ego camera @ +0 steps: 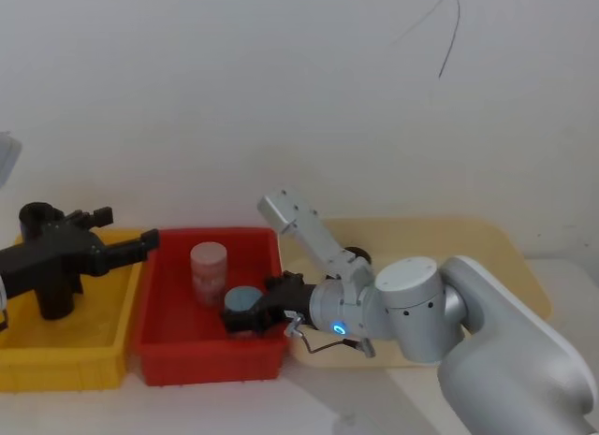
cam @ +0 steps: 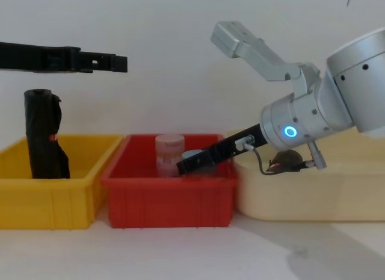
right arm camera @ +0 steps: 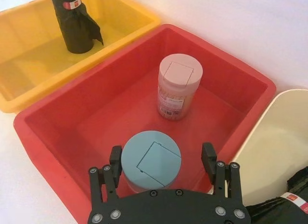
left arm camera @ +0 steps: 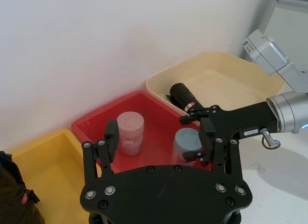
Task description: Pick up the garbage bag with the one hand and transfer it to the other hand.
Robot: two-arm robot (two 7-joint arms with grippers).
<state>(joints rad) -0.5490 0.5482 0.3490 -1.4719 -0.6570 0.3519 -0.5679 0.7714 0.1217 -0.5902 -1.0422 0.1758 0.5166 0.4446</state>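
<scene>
The garbage bag, a neat black roll with a red-and-white label near one end, lies in the cream bin; its crumpled end also shows in the right wrist view. My left gripper hovers open high over the yellow bin, pointing right, with nothing between its fingers. My right gripper, on the arm with the blue ring, reaches down into the red bin. It is open, with a finger on either side of the blue-lidded jar.
A looser black roll with a bulging flap stands upright in the yellow bin. The red bin holds a pink jar beside the blue-lidded one. The three bins sit side by side against a white wall.
</scene>
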